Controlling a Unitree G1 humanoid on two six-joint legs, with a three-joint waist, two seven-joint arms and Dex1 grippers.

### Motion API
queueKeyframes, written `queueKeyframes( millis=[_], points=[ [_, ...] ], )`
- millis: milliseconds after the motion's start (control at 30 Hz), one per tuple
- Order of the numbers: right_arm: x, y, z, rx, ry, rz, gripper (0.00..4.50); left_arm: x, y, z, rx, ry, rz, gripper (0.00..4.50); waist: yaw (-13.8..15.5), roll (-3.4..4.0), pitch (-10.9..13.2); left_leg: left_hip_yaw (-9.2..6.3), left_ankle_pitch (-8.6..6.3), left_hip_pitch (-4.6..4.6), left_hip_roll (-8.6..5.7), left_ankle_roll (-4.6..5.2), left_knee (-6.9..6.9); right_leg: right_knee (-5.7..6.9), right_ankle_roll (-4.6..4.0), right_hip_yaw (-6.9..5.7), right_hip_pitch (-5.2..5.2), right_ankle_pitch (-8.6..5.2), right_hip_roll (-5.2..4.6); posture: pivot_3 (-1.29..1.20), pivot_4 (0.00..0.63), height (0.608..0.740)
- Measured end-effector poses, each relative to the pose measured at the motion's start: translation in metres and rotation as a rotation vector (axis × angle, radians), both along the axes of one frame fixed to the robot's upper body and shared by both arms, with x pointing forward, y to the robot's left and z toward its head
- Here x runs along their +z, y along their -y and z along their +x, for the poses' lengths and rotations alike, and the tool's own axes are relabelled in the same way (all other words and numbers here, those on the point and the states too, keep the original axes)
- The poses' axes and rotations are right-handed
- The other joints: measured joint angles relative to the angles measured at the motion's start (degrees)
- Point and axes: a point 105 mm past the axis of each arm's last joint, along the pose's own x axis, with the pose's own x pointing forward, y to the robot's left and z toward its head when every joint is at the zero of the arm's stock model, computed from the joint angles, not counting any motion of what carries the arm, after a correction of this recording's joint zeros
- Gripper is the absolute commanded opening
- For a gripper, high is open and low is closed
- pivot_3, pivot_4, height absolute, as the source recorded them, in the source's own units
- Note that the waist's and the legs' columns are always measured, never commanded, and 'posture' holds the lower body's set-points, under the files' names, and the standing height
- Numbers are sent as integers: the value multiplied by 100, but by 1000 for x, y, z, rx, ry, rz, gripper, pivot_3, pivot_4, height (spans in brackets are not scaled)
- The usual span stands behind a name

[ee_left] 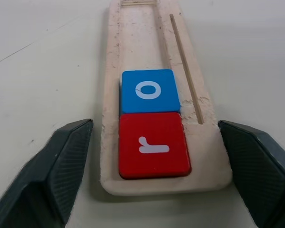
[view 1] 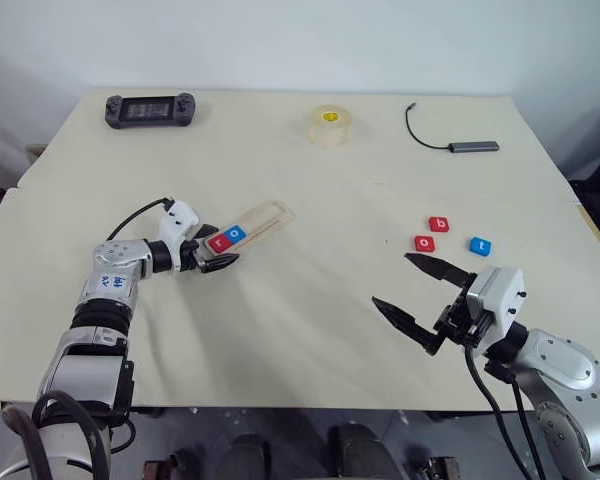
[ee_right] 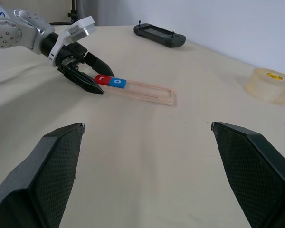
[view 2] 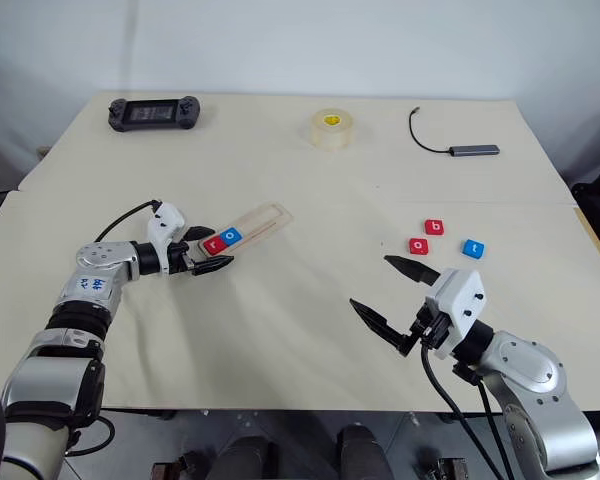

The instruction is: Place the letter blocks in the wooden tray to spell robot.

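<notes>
- Long narrow light-wood tray [view 1: 252,226] lying slantwise on the cream table [view 1: 300,320], taken here as the landmark.
- Seated at the tray's near end: red square block with white "r" [ee_left: 153,145], then blue square block with white "o" [ee_left: 149,90] touching it, so the word begins from that end; remaining length of the tray bare, room enough by the look of it for three more.
- Left gripper [ee_left: 152,175] set astride the tray's near end, black fingers [ee_left: 61,161] spread on either side of the wood and apart from it; probably there to steady or square the tray, or just after seating the "o".
- Well to the right of the tray, loose on the table: red "b" block [view 1: 438,224], red "o" block [view 1: 424,243], blue "t" block [view 1: 480,245], clustered together and waiting.
- Right gripper [view 1: 412,290] hanging nearer than that cluster, jaws spread wide, holding nothing; likely poised for the "b" next.
- Beyond the tray, unrelated: tape roll [view 1: 331,125], black handheld console [view 1: 150,109], grey cable hub [view 1: 474,147].
</notes>
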Motion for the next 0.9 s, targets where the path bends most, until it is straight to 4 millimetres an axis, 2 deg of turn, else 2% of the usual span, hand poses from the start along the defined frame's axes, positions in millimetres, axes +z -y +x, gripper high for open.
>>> queueKeyframes(
  millis=[267,400,467,667,800,900],
  points=[
    [3,-1,2,1,12,1,4500,-2,-1,-2,-12,2,-6,3398,-15,0,0,1,3,7,1,-3,0,7,0,4,2,0,2,0,150,740],
    [4,-1,2,5,13,-1,4500,-2,7,-9,-82,21,-3,3398,1,0,0,0,3,5,1,-2,0,4,0,3,2,0,-1,0,150,740],
    [2,2,1,0,5,-6,4500,-3,20,-14,-144,37,-9,3398,34,0,0,-5,3,0,-1,-2,0,0,0,3,2,0,-4,0,150,740],
    [-9,25,-8,-74,-47,-46,4500,0,82,-39,-416,107,-36,3398,160,-1,0,-15,1,-15,-1,1,0,-13,0,7,0,0,-5,0,150,740],
    [-17,41,-18,-135,-87,-64,4500,-9,106,-55,-559,87,43,3398,149,0,0,-12,1,-15,-1,1,-1,-13,0,6,0,0,0,0,150,740],
    [-24,52,-35,-186,-133,-84,4500,-18,124,-62,-632,71,128,3398,149,0,0,-12,2,-5,0,0,0,-10,0,6,11,0,5,0,150,740]
  ],
)
